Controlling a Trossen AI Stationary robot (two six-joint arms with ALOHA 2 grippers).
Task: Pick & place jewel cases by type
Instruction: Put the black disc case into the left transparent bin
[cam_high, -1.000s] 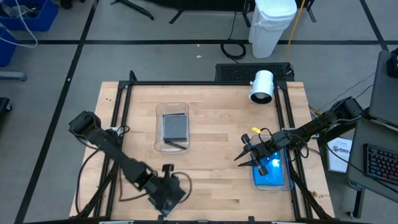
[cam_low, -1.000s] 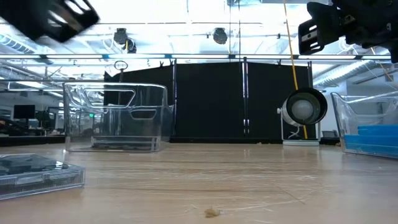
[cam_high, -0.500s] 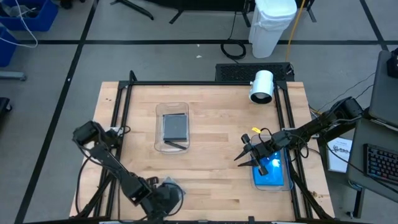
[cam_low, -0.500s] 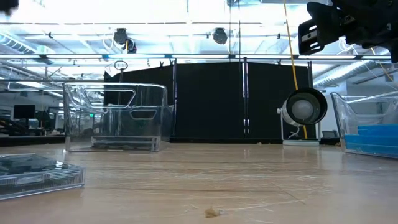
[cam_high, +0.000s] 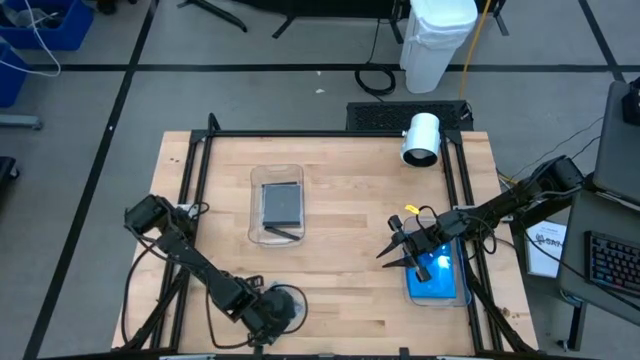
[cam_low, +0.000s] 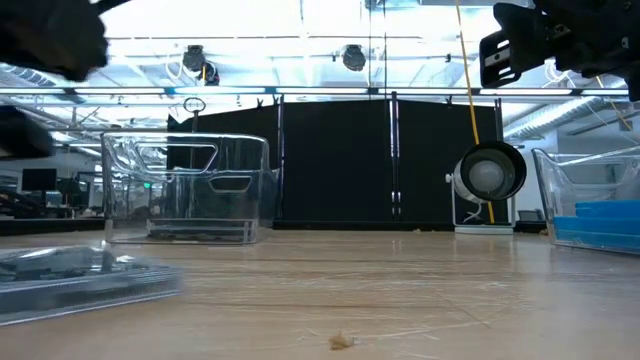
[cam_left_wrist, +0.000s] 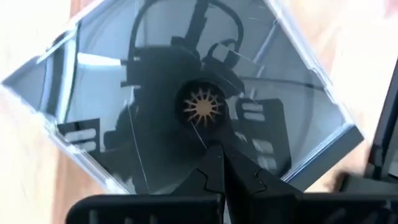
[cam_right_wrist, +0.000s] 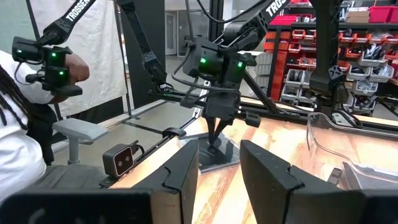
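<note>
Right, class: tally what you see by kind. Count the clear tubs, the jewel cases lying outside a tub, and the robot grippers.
Clear tubs: 2 (middle tub, right tub)
Jewel cases outside a tub: 1 (clear-fronted case, under the left gripper)
Grippers: 2 (left gripper, right gripper)
Total: 5

overhead and table-level cameras share the table; wrist cameras sit close.
</note>
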